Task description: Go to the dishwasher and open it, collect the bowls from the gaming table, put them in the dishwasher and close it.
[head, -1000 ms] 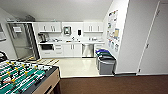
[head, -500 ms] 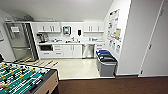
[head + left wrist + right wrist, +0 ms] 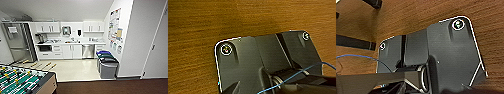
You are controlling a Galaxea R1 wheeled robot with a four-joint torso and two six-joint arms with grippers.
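Note:
The dishwasher (image 3: 88, 51), a brushed-steel front with its door closed, sits under the counter at the far wall of the kitchenette, straight ahead across the pale floor. The bowls are out of view, and the gaming table is at the near left. Both wrist views look down past the robot's dark plate onto brown wood-grain floor (image 3: 205, 25) (image 3: 411, 15).
A table-football table (image 3: 22, 81) stands at the near left, its rod handles (image 3: 42, 65) reaching toward the kitchenette. Waste bins (image 3: 108, 67) line the right wall beside the dishwasher. A tall steel fridge (image 3: 18, 41) is at the left. Pale floor (image 3: 75, 70) lies between.
The whole head picture has shifted slightly, so the camera has moved a little. Nothing in the room has moved.

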